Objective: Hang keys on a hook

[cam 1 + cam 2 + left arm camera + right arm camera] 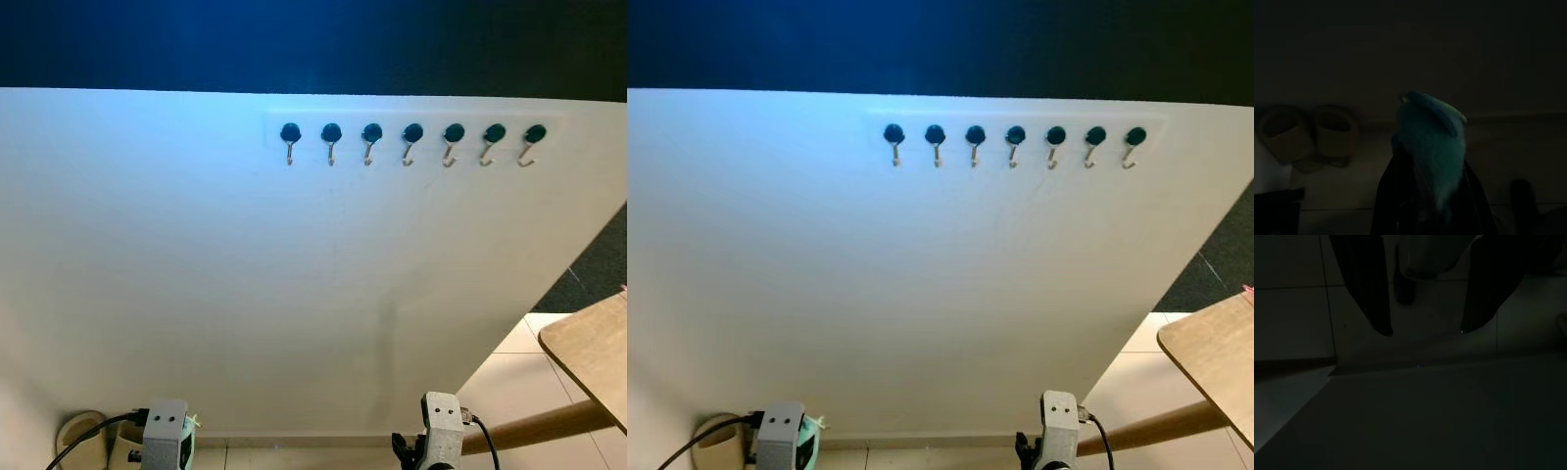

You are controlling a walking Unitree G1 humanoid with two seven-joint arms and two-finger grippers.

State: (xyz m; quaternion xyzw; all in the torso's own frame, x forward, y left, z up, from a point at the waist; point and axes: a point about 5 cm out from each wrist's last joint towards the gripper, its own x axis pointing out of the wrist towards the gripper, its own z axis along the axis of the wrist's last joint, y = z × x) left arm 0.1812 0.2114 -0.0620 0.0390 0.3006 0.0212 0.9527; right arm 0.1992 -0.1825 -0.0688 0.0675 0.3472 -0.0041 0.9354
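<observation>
Keys are not plainly visible; what the left gripper (1432,196) holds is a fluffy teal keychain pendant (1432,147), pinched between its two black fingers. In the dark left wrist view the long axis of the pendant runs along the fingers and its tip points away from the wrist, toward the base of the wall. In the head views a small teal bit shows beside the left wrist, low at the left.

A large white wall panel (245,274) takes most of the scene, with a dark blue band above it. High on the panel a white rail carries a row of seven dark round-headed metal hooks (412,137), each hook hanging down with its curved end at the bottom. The floor is pale tile (509,377). At the right stands a light wooden table (593,348) with a round wooden leg. On the floor at the left, by the wall, lie two beige slippers (1308,132).

The right gripper (1425,330) hangs low over the tiles, its two black fingers spread apart and holding nothing.
</observation>
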